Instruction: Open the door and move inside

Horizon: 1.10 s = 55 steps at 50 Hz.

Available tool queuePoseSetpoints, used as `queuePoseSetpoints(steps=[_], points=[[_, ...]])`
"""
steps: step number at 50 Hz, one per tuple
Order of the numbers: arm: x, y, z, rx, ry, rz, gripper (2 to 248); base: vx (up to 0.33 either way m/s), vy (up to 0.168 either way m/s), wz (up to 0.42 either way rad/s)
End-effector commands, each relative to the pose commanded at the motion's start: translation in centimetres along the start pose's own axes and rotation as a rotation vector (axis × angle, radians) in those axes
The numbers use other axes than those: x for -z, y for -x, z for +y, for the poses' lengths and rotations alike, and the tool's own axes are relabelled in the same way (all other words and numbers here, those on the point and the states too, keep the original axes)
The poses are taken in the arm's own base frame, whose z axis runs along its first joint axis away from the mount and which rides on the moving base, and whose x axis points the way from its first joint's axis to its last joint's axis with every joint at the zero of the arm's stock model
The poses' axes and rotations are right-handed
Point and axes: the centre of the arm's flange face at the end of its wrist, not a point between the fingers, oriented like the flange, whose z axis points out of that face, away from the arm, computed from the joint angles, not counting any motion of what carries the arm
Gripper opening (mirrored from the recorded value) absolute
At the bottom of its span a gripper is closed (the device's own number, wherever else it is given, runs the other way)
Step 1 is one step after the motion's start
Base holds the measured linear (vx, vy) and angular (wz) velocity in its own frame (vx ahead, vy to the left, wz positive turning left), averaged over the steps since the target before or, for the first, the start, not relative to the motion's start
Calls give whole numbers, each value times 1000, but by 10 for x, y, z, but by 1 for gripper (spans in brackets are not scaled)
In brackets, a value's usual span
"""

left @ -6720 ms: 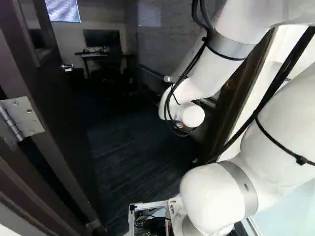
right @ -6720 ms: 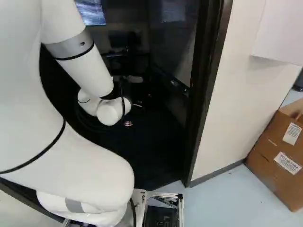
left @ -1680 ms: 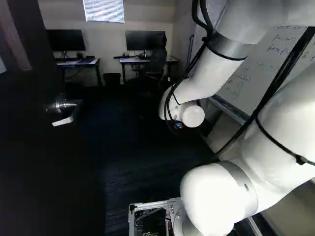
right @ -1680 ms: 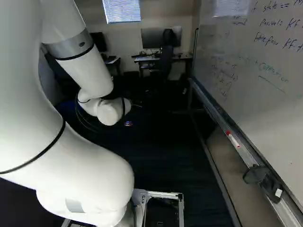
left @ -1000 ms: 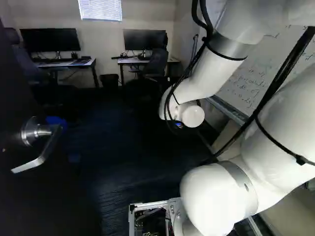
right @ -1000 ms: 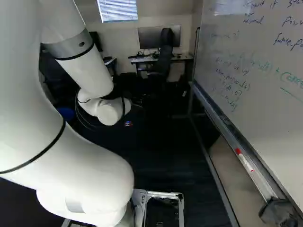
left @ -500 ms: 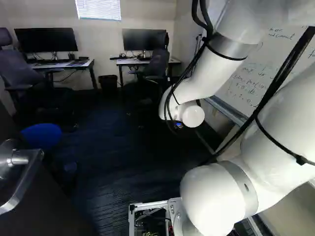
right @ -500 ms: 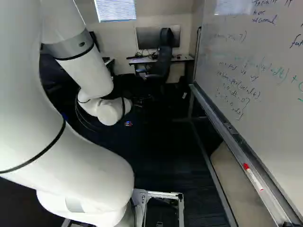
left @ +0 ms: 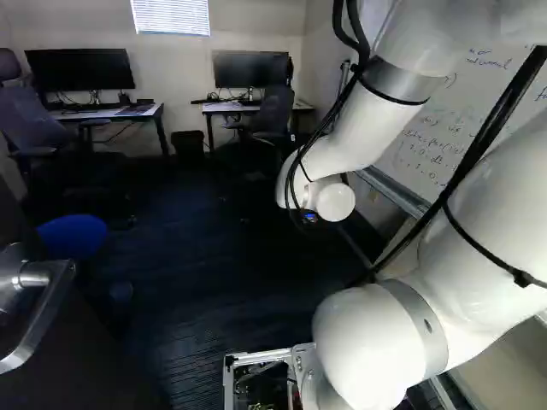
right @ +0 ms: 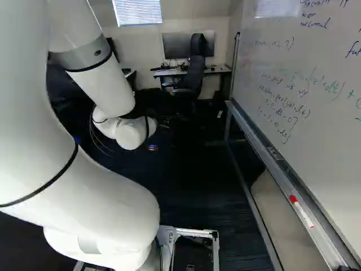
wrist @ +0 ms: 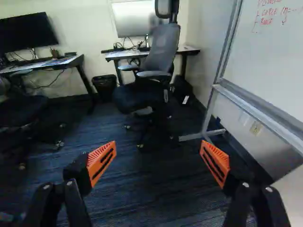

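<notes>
Beside the dark, flat, open door (left: 94, 367) with its bent, shiny silver handle (left: 38, 320), both at the left of the left base view, pointing the long, round white arm (left: 363, 120) into a room. Spreading the orange pads (wrist: 102, 163) of the black two-finger claw (wrist: 158, 146) wide apart, holding nothing. Aiming out over the dark blue, stripy floor (wrist: 156, 194), toward a black and gray chair (wrist: 163, 45) with armrests. Looking past it at a desk (wrist: 113, 56) with a light top, and at a small black bin (wrist: 104, 85) next to that. Seeing a big white board (right: 293, 164) at the right of the right base view, and a red and white pen (right: 303, 212) lying on its silver ledge (right: 260, 148).
</notes>
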Motion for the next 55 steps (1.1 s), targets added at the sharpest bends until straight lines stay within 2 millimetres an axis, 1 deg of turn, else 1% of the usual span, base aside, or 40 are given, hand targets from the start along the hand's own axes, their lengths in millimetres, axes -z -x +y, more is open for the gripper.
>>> queuePoseSetpoints(steps=[19, 43, 55], points=[[11, 8, 6, 16, -5, -9, 247, 0, 0, 0], [40, 32, 21, 55, -19, -33, 247, 0, 0, 0], [50, 41, 25, 69, -25, -43, 247, 0, 0, 0]])
